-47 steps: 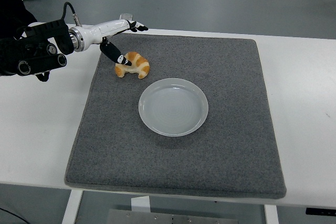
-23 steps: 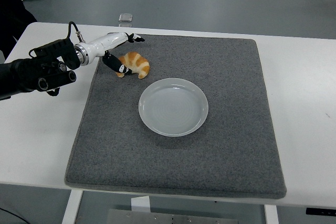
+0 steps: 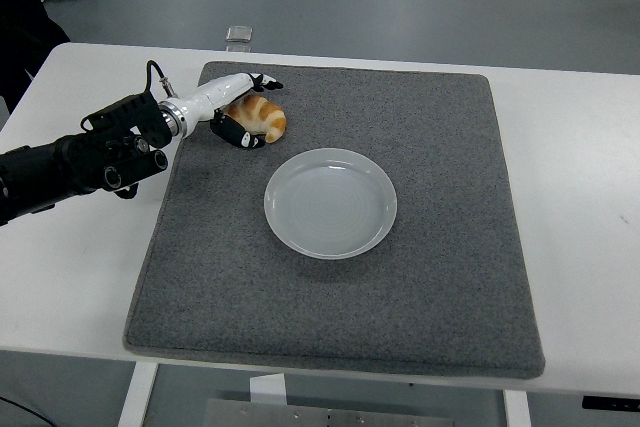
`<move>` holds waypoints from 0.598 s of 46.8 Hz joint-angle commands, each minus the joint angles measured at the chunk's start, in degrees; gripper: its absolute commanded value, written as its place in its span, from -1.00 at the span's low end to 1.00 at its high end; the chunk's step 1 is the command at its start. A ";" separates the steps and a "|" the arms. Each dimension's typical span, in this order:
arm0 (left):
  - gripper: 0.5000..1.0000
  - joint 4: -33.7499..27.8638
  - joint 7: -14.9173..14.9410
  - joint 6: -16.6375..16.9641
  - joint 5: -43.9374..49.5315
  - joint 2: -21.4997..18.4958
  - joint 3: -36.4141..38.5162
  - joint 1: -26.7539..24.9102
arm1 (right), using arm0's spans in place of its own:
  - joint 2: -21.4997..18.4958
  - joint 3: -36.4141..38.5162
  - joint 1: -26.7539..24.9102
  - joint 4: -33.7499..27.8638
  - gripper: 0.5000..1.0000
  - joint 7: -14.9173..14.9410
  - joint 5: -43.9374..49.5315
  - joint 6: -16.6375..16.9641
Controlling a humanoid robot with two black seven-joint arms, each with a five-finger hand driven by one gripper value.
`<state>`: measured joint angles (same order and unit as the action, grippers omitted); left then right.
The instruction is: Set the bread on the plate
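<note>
Since the earlier frames the left arm (image 3: 80, 159) has dropped lower over the table and its hand has closed in around the croissant, which itself has hardly shifted. The white table (image 3: 590, 147) carries a large grey felt mat (image 3: 400, 307) that covers most of its middle, reaching close to the near edge. The black left arm reaches in from the left edge, ending in a white-shelled left hand (image 3: 240, 107) toward the far left corner of the mat. A pale round plate (image 3: 330, 204) sits near the mat's centre and holds nothing. The croissant (image 3: 262, 117) lies on the mat toward the far left corner, apart from the plate. The hand's fingers curl over its far side while the thumb sits at its near side, with the bread between them but not yet pinched.
</note>
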<state>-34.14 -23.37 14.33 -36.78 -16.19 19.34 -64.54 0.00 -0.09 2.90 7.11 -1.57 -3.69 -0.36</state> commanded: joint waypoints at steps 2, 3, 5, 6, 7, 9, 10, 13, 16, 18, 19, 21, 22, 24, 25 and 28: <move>-0.52 -0.23 -0.01 -0.18 -0.13 0.02 -0.01 0.29 | 0.00 0.00 0.00 0.01 0.82 -0.01 -0.09 0.01; -0.66 -0.14 -0.01 -0.26 -0.13 0.02 -0.01 0.29 | 0.00 0.00 0.00 0.01 0.81 -0.01 -0.09 0.01; -0.93 -0.14 -0.01 -0.44 -0.13 0.02 -0.01 0.29 | 0.00 0.00 0.00 0.01 0.81 -0.01 -0.09 0.01; -1.00 -0.14 -0.01 -0.44 -0.13 0.02 -0.01 0.21 | 0.00 0.00 0.00 0.01 0.82 -0.01 -0.09 0.01; -1.00 -0.14 -0.01 -0.44 -0.13 0.02 -0.01 0.12 | 0.00 0.00 0.00 0.01 0.82 -0.01 -0.09 0.01; -1.00 -0.14 -0.01 -0.44 -0.13 0.02 -0.01 -0.06 | 0.00 0.00 0.00 0.01 0.82 -0.01 -0.09 0.01; -1.00 -0.14 -0.01 -0.44 -0.04 0.02 -0.09 -0.14 | 0.00 0.00 0.00 0.01 0.81 -0.01 -0.09 0.01; -1.00 -0.05 -0.01 -0.35 0.05 -0.07 -0.44 -0.32 | 0.00 0.00 0.00 -0.08 0.81 -0.01 -0.18 0.01; -1.00 0.04 -0.01 -0.35 -0.04 -0.24 -1.32 -0.41 | 0.00 0.00 0.09 0.01 0.81 -0.10 -0.18 0.01; -1.00 0.04 -0.01 -0.26 -0.04 -0.24 -1.85 -0.41 | 0.00 0.00 0.09 0.01 0.81 -0.10 -0.18 0.01; -1.00 0.04 -0.01 -0.26 -0.04 -0.33 -2.03 -0.50 | 0.00 0.00 0.09 -0.08 0.81 -0.10 -0.18 0.01; -1.00 0.04 -0.01 -0.18 -0.04 -0.33 -2.29 -0.59 | 0.00 0.00 0.09 0.01 0.81 -0.10 -0.18 0.01; -1.00 0.04 -0.01 -0.09 0.05 -0.42 -2.38 -0.67 | 0.00 0.00 0.09 0.01 0.82 -0.10 -0.18 0.01; -1.00 0.04 -0.01 -0.09 -0.04 -0.42 -2.64 -0.67 | 0.00 0.00 0.09 -0.08 0.81 -0.10 -0.18 0.01; -1.00 0.04 -0.01 -0.09 -0.04 -0.51 -2.82 -0.67 | 0.00 0.00 0.09 -0.08 0.81 -0.10 -0.18 0.01; -1.00 0.04 -0.01 -0.09 0.05 -0.60 -3.43 -0.67 | 0.00 0.00 0.09 -0.08 0.81 -0.10 -0.09 0.01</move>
<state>-34.10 -23.37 14.23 -36.79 -16.67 16.50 -65.21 0.00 -0.09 2.99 7.08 -1.68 -3.87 -0.36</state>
